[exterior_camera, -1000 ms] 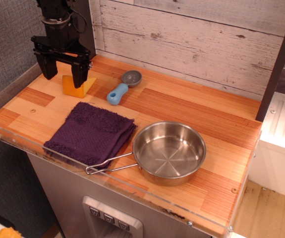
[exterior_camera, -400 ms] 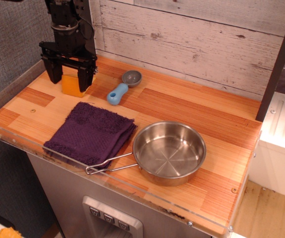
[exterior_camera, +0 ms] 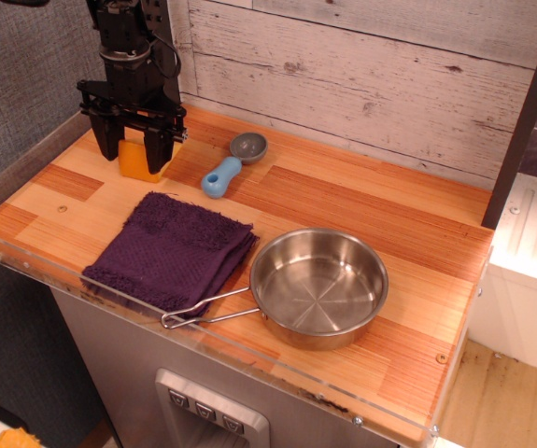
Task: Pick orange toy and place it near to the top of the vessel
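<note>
The orange toy (exterior_camera: 134, 159), a yellow-orange wedge, stands on the wooden counter at the back left. My gripper (exterior_camera: 132, 152) has come down over it, with one black finger (exterior_camera: 109, 142) against its left side and the other against its right. The jaws look closed on the toy, which still rests on the counter. The vessel (exterior_camera: 319, 285), a round steel pan with a wire loop handle (exterior_camera: 203, 313), sits at the front middle, far to the right of the gripper.
A folded purple towel (exterior_camera: 170, 247) lies between the toy and the pan. A grey scoop with a light-blue handle (exterior_camera: 231, 166) lies just right of the toy. A plank wall runs behind the counter, and a clear lip runs along its front edge.
The gripper has come down around the orange toy and its fingers have drawn in against the toy's sides. The toy, pan, towel and scoop have not moved.
</note>
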`<state>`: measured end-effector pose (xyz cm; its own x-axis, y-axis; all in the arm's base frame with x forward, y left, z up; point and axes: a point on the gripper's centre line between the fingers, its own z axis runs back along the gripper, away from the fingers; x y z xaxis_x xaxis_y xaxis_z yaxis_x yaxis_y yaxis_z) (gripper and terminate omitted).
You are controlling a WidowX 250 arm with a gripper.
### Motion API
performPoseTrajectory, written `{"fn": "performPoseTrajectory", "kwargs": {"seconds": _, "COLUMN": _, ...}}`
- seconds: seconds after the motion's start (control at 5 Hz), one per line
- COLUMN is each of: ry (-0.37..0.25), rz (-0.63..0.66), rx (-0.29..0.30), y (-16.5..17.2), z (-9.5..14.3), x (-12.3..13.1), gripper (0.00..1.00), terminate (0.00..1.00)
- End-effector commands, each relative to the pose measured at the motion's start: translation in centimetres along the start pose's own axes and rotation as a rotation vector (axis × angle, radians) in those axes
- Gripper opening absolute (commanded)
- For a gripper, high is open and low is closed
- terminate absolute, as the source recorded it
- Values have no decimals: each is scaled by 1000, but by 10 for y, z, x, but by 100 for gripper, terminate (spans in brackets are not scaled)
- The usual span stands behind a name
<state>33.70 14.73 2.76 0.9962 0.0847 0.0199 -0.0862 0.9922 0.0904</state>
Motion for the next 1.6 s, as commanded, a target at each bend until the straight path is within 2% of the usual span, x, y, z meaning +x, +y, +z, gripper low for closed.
{"fn": "performPoseTrajectory", "kwargs": {"seconds": 0.0, "ry": -232, "rz": -44, "rx": 20, "y": -27, "z": 98, "x": -6, "gripper": 0, "terminate": 0}}
{"fn": "performPoseTrajectory", "kwargs": {"seconds": 0.2, "ry": -285, "rz": -146, "rx": -33, "y": -73, "z": 122, "x": -4, "gripper": 0, "terminate": 0}}
{"fn": "performPoseTrajectory", "kwargs": {"seconds": 0.4, "ry": -280, "rz": -265, "rx": -101, "y": -123, "z": 119, "x": 1, "gripper": 0, "terminate": 0}}
{"fn": "performPoseTrajectory", "kwargs": {"seconds": 0.6, "ry": -249, "rz": -336, "rx": -95, "y": -175, "z": 107, "x": 0, "gripper": 0, "terminate": 0}}
{"fn": "performPoseTrajectory", "kwargs": {"seconds": 0.8, "ry": -194, "rz": -345, "rx": -96, "y": -202, "z": 87, "x": -2, "gripper": 0, "terminate": 0}}
{"fn": "performPoseTrajectory", "kwargs": {"seconds": 1.0, "ry": -138, "rz": -338, "rx": -94, "y": -213, "z": 68, "x": -4, "gripper": 0, "terminate": 0}}
{"fn": "performPoseTrajectory", "kwargs": {"seconds": 1.2, "ry": -87, "rz": -334, "rx": -109, "y": -219, "z": 48, "x": -5, "gripper": 0, "terminate": 0}}
{"fn": "performPoseTrajectory", "kwargs": {"seconds": 1.4, "ry": -65, "rz": -323, "rx": -103, "y": -219, "z": 38, "x": -6, "gripper": 0, "terminate": 0}}
